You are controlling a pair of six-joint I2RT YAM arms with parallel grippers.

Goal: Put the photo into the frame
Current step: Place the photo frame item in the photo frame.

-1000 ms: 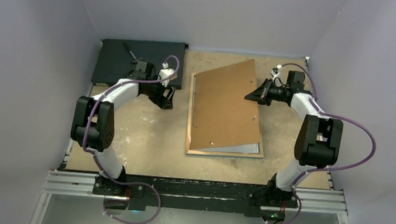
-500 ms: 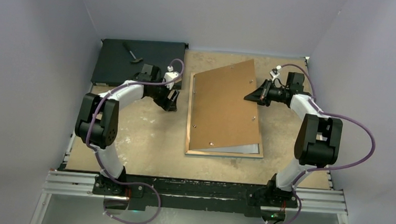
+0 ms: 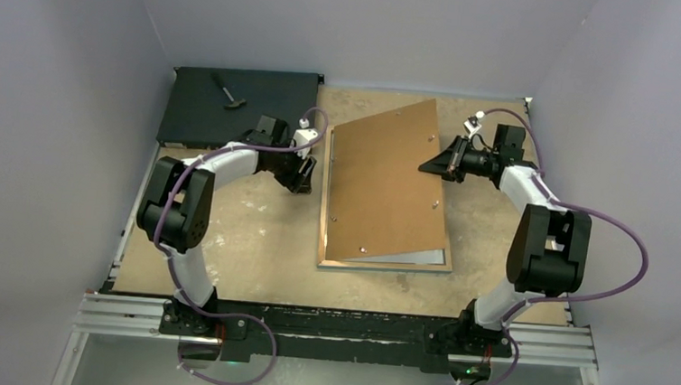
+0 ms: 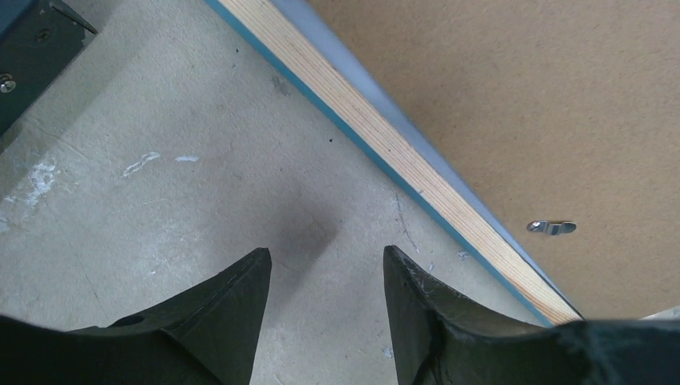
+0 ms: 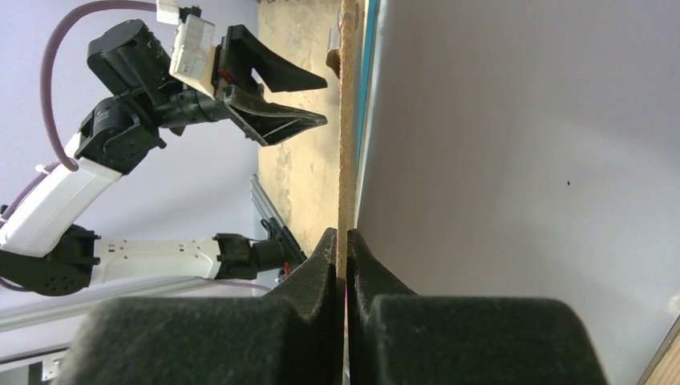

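Observation:
The frame (image 3: 386, 265) lies back-up on the table, its bare wood rail and blue edge (image 4: 385, 136) running diagonally through the left wrist view. A brown backing panel (image 3: 383, 182) rests skewed and tilted over it. My right gripper (image 3: 429, 165) is shut on the panel's right edge (image 5: 347, 144), jaws (image 5: 342, 234) pinching the thin board. A pale sheet (image 3: 414, 255), apparently the photo face down, shows under the panel's near edge. My left gripper (image 3: 306, 177) hovers just left of the frame, open (image 4: 325, 257) over bare table with nothing between its fingers.
A flat black box (image 3: 234, 104) sits at the back left with a small tool (image 3: 229, 94) on it. A metal turn clip (image 4: 552, 227) sits on the panel. Grey walls close in on three sides.
My left arm has moved right, from beside the black box to the frame's left rail, and its jaws have narrowed. The right gripper and panel have stayed put.

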